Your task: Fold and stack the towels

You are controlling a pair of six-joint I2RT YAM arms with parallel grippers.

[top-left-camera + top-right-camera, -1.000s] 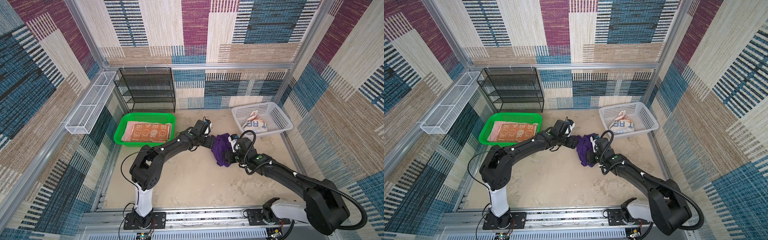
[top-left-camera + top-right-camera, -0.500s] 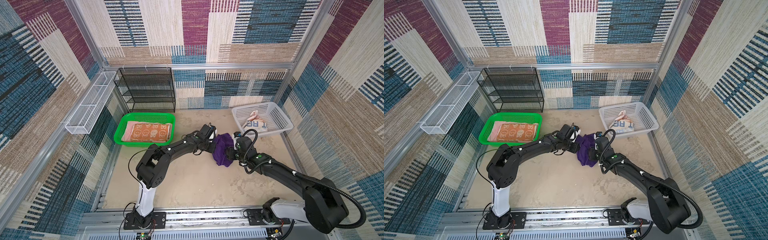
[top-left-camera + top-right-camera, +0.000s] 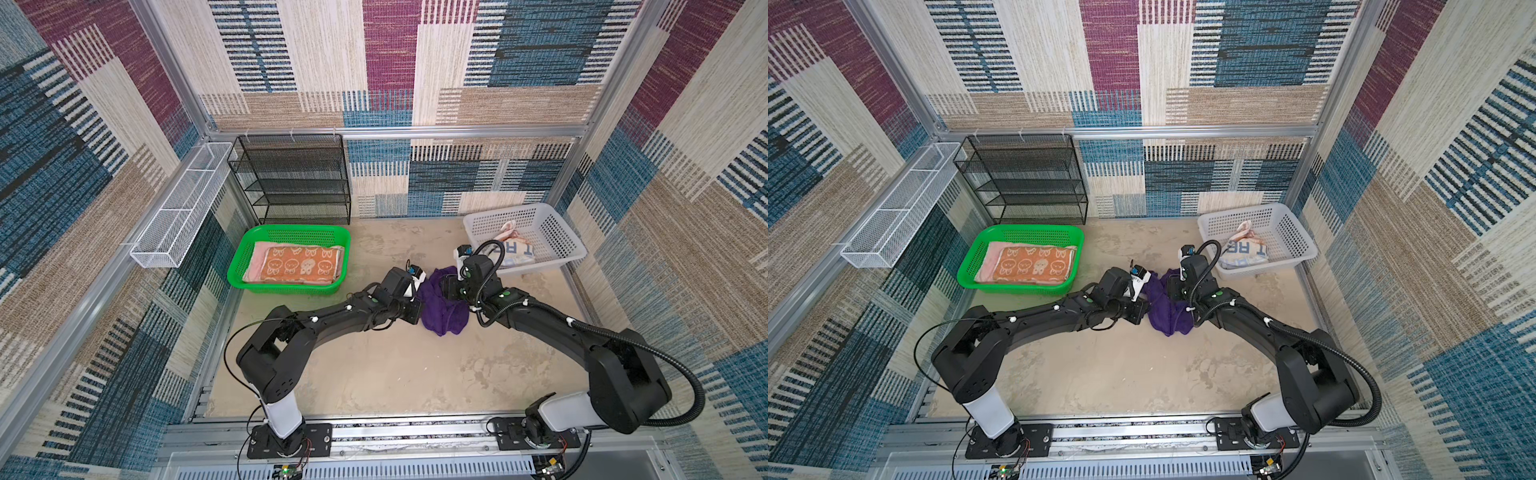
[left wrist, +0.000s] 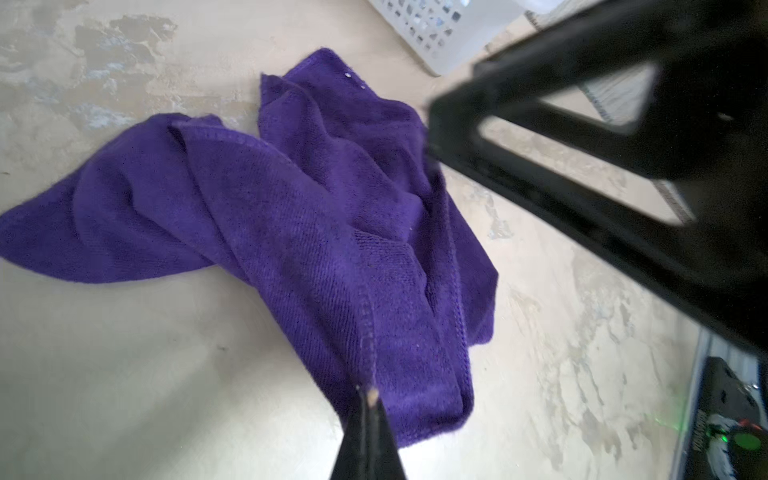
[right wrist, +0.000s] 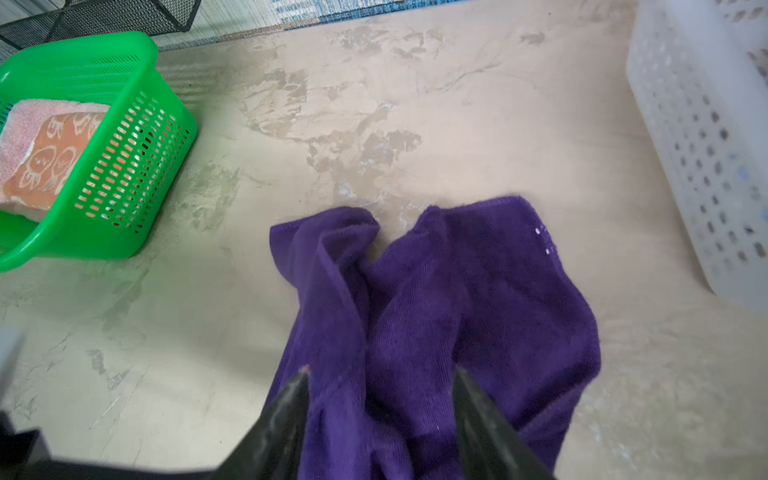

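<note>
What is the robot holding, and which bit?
The left gripper pinches the dark purple terry towel by its stitched hem. The right gripper straddles it; grip unclear.

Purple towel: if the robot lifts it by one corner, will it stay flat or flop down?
Probably flop: the purple towel lies crumpled in soft folds, so it looks limp. It would likely dangle from the pinched spot, where its hem runs into the shut left gripper. Its fuzzy weave probably is not slippery.
</note>
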